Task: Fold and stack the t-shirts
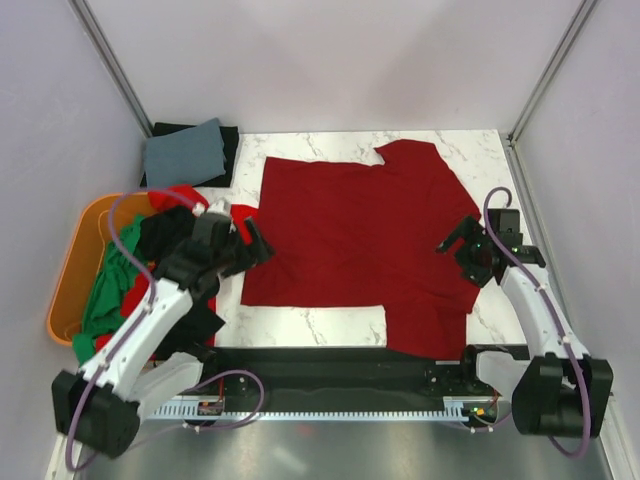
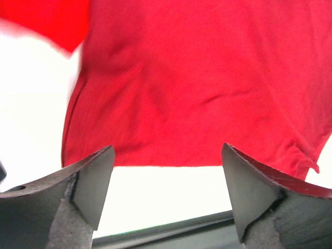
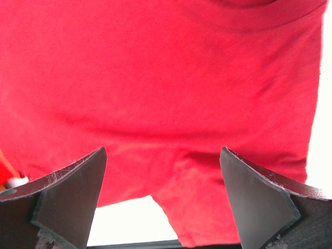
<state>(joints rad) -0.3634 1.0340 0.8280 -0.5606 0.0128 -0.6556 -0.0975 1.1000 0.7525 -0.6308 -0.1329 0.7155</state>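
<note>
Showing a marble worktop from above, with a dark red t-shirt spread flat and open across its middle, not yet folded. Its long axis runs left to right. Both sleeves jut out at the right end, one toward the far side and one toward the arms, so the neck seems to point right and the hem left. The left end effector hovers at the hem edge with jaws apart, holding nothing. The right end effector sits at the opposite edge, jaws likewise wide and empty. In the far left corner a grey-blue folded garment lies on a black folded garment, likely the stack begun. An orange tub on the left holds a crumpled green shirt, a bright red shirt and a black shirt, so most of the work appears left to do.
</note>
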